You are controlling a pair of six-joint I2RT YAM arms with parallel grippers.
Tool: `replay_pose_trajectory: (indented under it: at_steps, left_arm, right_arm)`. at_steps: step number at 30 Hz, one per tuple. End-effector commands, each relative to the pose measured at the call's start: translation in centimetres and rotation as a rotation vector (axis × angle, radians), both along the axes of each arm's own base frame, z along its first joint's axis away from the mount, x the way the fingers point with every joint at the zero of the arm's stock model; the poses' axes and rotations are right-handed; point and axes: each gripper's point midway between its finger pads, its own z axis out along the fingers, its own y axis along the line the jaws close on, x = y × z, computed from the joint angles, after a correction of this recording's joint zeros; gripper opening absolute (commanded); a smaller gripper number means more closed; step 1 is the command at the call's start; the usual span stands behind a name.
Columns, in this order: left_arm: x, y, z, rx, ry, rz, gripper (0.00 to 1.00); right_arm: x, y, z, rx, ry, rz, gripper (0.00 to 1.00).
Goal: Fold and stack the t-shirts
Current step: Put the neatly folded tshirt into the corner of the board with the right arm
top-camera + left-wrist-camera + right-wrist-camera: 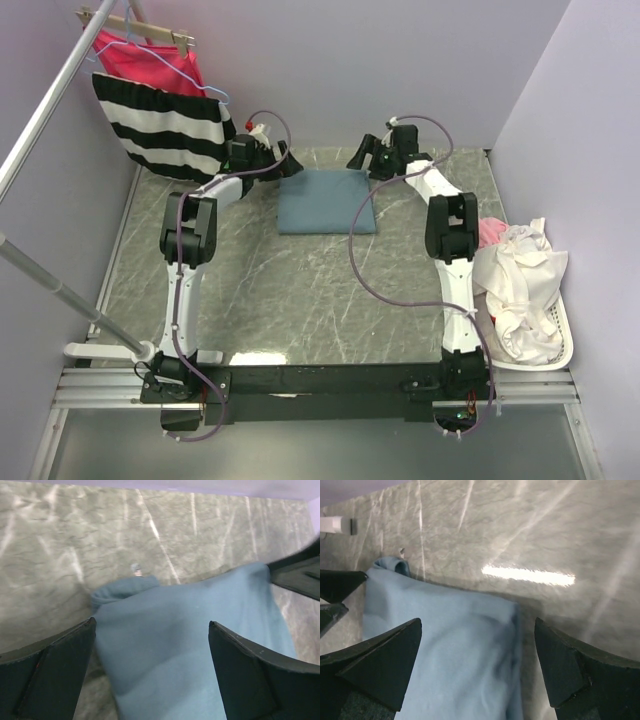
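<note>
Finishing the fold on the slate-blue t-shirt: both tools released

Item: slate-blue t-shirt [326, 201]. Location: far middle of the bench [300, 300], lying flat as a near-square packet between my two tools. Condition: edges fairly even; ribbed collar [125, 587] bulged out at one far corner.

Left tool [152, 625]: jaws spread wide, empty, hovering over the packet's far-left part, with the collar corner just ahead of it.

Right tool [477, 622]: jaws likewise spread wide, gripping nothing, over the far-right edge, which showed a soft ridge.

Other stock: basket [562, 350] at the bench's right side, heaped with white cloth [520, 290]. Striped garment [165, 125] and red-pink garment [150, 55] hung at the far left, not mine to handle.

Stage, as I judged it: fold essentially complete; no stack begun.

Handling note: I reckoned the step wanted a light touch. Tuck the collar under, press the ridge flat, then lift both tools straight up so neither dragged a layer open. Soft cloth would likely slide on the slick bench, so any nudge had to come from both sides together.
</note>
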Motion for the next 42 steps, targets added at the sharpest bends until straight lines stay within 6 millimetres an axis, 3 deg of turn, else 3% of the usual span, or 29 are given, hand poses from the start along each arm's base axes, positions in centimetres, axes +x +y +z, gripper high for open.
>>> replay_pose_trajectory:
  at_steps: [1, 4, 7, 11, 15, 23, 29, 37, 40, 42]
  left_arm:
    - [1.1, 1.1, 7.2, 0.029, -0.148, 0.032, 0.99]
    - [0.3, 1.6, 9.6, 0.038, -0.167, 0.051, 1.00]
    - [-1.2, 2.2, 9.6, 0.040, -0.132, 0.080, 0.99]
    - [-3.5, 2.7, 6.8, 0.040, -0.022, 0.098, 0.99]
    - [-5.4, 3.0, 4.2, 0.037, 0.050, 0.102, 0.99]
    - [-8.2, 3.1, -0.3, 0.025, 0.150, 0.101, 0.99]
    - [-9.2, 3.0, -2.9, 0.030, 0.200, 0.094, 0.99]
    - [-9.7, 1.5, -4.4, -0.002, 0.235, 0.054, 0.99]
    - [-10.0, 0.7, -4.5, -0.002, 0.235, 0.034, 0.99]
    - [-10.2, 0.3, -4.6, -0.001, 0.240, 0.026, 0.99]
  right_arm:
    - [0.9, -2.6, 11.1, -0.060, -0.247, -0.072, 1.00]
    - [-0.2, -4.7, 12.5, -0.105, -0.224, -0.127, 1.00]
    - [-1.9, -6.5, 11.4, -0.116, -0.131, -0.160, 1.00]
    - [-4.5, -5.9, 8.5, -0.003, 0.017, -0.103, 1.00]
    - [-6.8, -5.7, 4.8, 0.002, 0.115, -0.088, 1.00]
    - [-9.6, -5.0, 0.5, 0.008, 0.226, -0.025, 1.00]
    - [-11.2, -2.5, -1.9, 0.016, 0.302, 0.054, 1.00]
    - [-12.7, 3.5, -4.6, 0.028, 0.395, 0.185, 0.95]
    - [-12.6, 5.2, -5.1, 0.084, 0.414, 0.201, 0.89]
    - [-12.3, 5.7, -5.3, 0.094, 0.416, 0.192, 0.72]
